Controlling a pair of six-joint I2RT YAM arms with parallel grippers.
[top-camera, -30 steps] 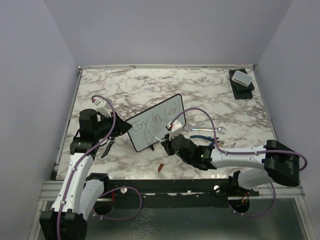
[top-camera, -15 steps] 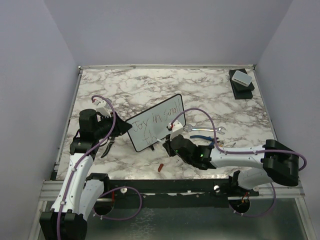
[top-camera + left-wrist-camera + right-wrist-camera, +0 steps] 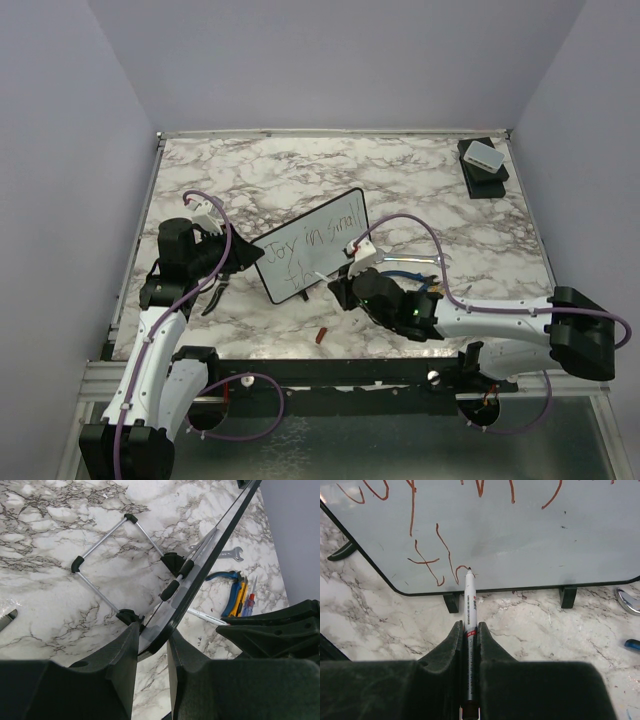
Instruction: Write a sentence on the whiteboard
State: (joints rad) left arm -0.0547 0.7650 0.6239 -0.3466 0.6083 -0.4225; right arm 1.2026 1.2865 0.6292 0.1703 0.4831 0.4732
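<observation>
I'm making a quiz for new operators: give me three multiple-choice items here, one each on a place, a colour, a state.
1. The marker tip rests: A on the whiteboard, by the lower writing; B in mid-air; C under a cap.
2. The whiteboard's frame is: A red; B black; C yellow.
3. The left tool is: A open, hovering; B shut on nothing; C shut on the whiteboard's edge.
Answers: A, right wrist view shows tip on board; B, its rim is black in every view; C, its wrist view shows it clamping the edge.

Hand tools [image 3: 236, 587] right of whiteboard [image 3: 313, 247]
</observation>
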